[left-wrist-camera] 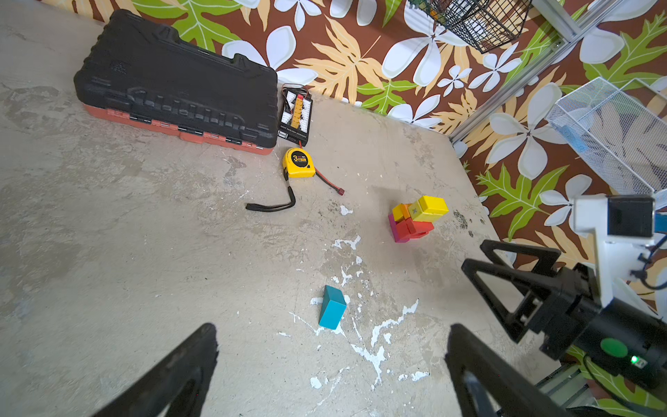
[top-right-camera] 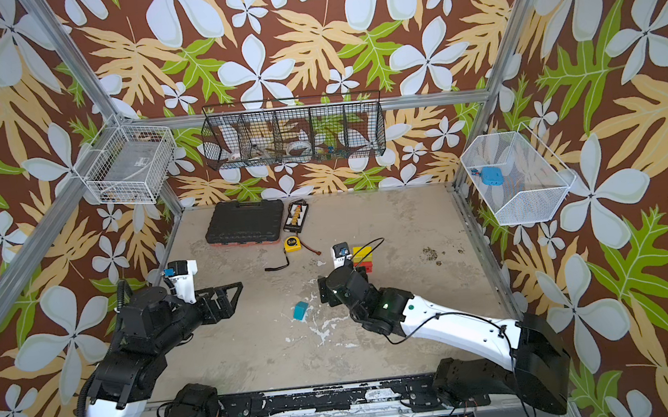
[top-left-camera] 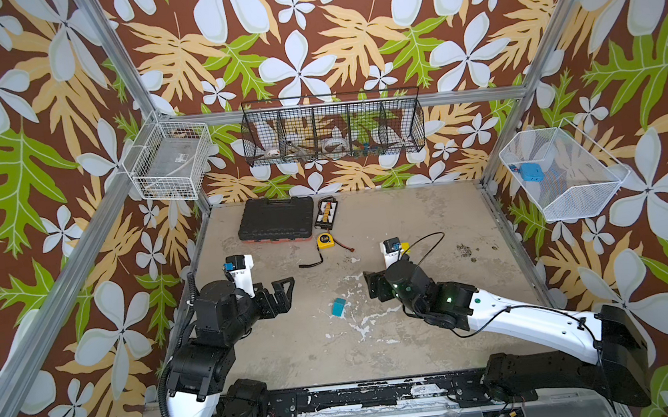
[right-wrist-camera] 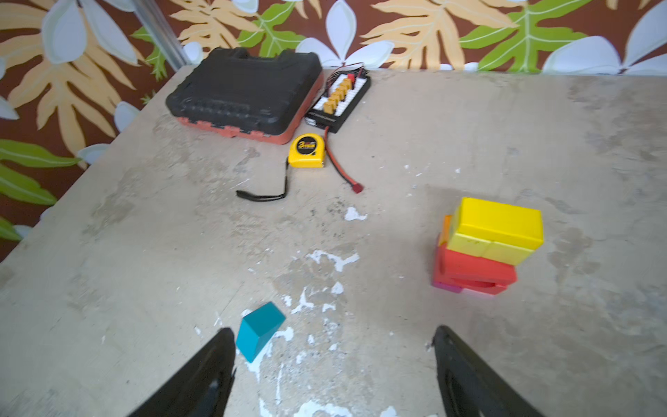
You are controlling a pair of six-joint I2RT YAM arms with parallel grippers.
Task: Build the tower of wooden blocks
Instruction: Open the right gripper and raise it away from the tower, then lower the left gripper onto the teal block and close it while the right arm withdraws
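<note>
Right pincer (right-wrist-camera: 332,330) gapes wide and empty, with the teal block (right-wrist-camera: 260,330) just beside one jaw.
Tower (right-wrist-camera: 483,245) stands topped in yellow, no peak yet, so I judge the step is fetching that block, which lies well apart from it. Next I must centre my jaws over the block, close, lift, and set it on top without nudging the skewed yellow. Left pincer (top-left-camera: 286,293), also open and empty, hangs opposite. The tape (right-wrist-camera: 306,151) and case (right-wrist-camera: 245,90) sit far back, out of my way.

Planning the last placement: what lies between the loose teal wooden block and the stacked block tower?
Nothing: only bare, paint-chipped tabletop separates the teal wooden block from the multicoloured block tower, as the right wrist view shows.
</note>
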